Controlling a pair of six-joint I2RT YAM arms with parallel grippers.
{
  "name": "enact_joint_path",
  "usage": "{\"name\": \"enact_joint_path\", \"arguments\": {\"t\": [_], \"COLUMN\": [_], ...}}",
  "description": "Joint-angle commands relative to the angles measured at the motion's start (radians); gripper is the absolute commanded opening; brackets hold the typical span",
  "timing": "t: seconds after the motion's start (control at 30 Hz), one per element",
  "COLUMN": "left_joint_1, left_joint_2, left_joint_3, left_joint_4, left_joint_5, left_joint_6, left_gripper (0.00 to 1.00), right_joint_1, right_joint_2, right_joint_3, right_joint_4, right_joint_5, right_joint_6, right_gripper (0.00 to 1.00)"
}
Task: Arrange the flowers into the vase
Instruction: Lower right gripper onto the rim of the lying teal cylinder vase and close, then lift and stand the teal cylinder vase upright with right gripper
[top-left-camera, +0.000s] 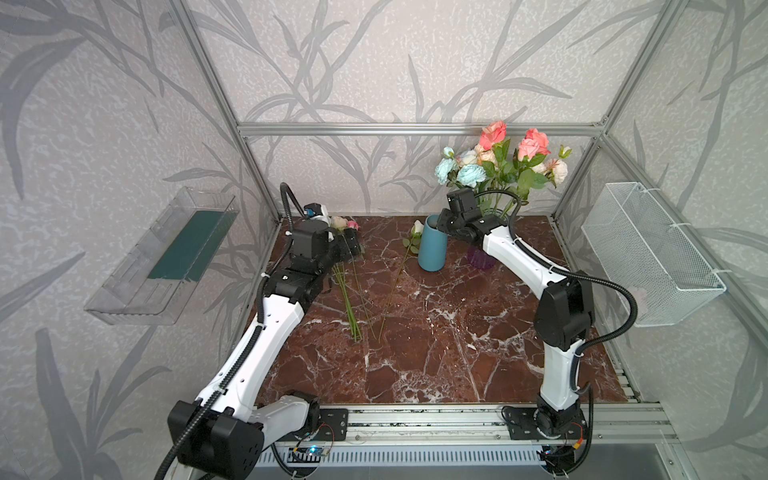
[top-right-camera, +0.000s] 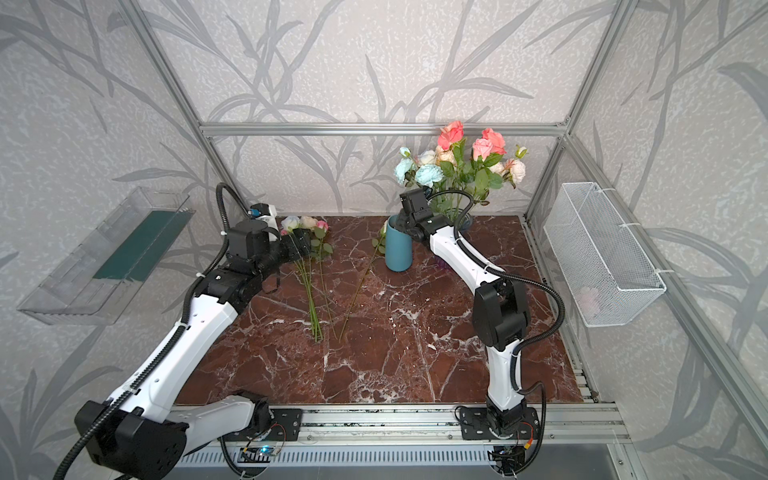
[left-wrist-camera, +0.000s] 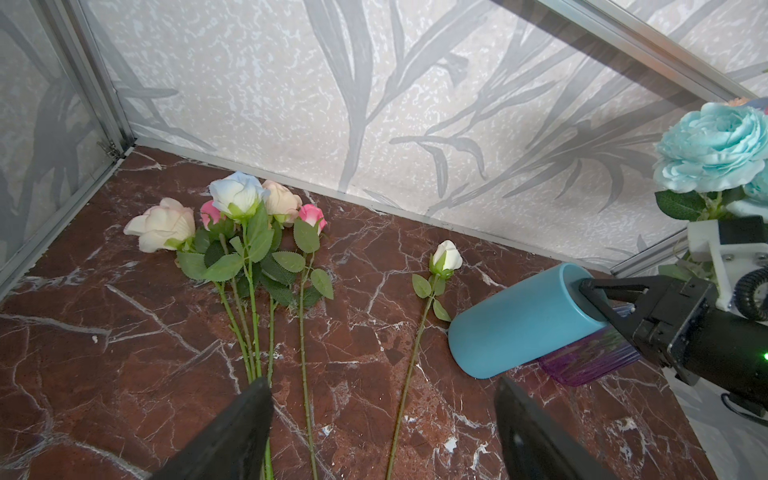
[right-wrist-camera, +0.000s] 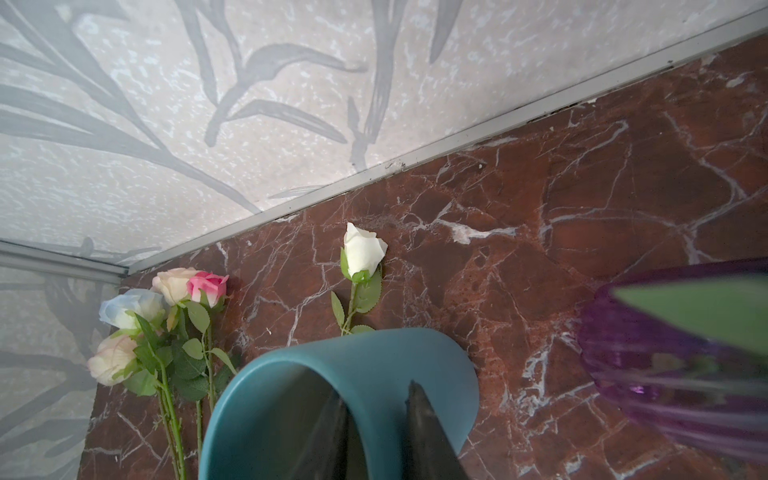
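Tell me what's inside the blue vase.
One jaw of the right gripper dips into the vase; nothing else shows. The bottom is hidden by that jaw and the wall.

Leaf-patterned grey walls (top-left-camera: 374, 62) enclose a red-brown marble tabletop (top-left-camera: 415, 353); lighting seems soft, even.

1. A red-brown marble table (top-left-camera: 415, 353) with white veins is shown.
2. Five loose roses (left-wrist-camera: 245, 232) are laid together near its far left corner.
3. A white rosebud (left-wrist-camera: 446, 255) is laid between them and a blue vase (top-left-camera: 432, 245).
4. A purple glass vase (left-wrist-camera: 590, 361) is set just beside the blue vase, near the far edge.
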Motion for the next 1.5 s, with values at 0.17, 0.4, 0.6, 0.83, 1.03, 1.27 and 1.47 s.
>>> {"name": "enact_joint_path", "arguments": {"t": [0.17, 0.4, 0.6, 0.83, 1.03, 1.27, 1.47], "left_joint_1": [0.017, 0.017, 0.017, 0.017, 0.017, 0.017, 0.018], "left_joint_2": [0.002, 0.003, 0.006, 0.0, 0.003, 0.009, 0.015], "left_joint_3": [-0.006, -0.006, -0.007, -0.014, -0.013, -0.012, -0.01], "left_joint_4": [0.018, 0.019, 0.025, 0.035, 0.038, 0.036, 0.036], "left_joint_5": [0.025, 0.028, 0.042, 0.048, 0.054, 0.06, 0.06], "left_joint_6": [-0.026, -0.022, -0.025, -0.022, -0.022, -0.022, -0.022], "left_gripper": [0.84, 0.84, 0.84, 0.84, 0.84, 0.84, 0.84], "right_joint_1": [-0.018, -0.022, -0.031, -0.038, -0.045, -0.047, -0.046], "right_joint_2": [-0.073, -0.105, -0.124, -0.156, -0.18, -0.198, -0.24], "right_joint_3": [-0.09, -0.117, -0.15, -0.198, -0.226, -0.229, -0.255], "right_joint_4": [-0.005, -0.002, 0.012, 0.035, 0.058, 0.068, 0.086], "right_joint_5": [-0.03, -0.042, -0.052, -0.065, -0.082, -0.105, -0.123], "right_joint_6": [-0.003, -0.009, -0.008, -0.012, -0.014, -0.022, -0.033], "right_gripper": [0.21, 0.19, 0.17, 0.14, 0.1, 0.01, 0.0]}}
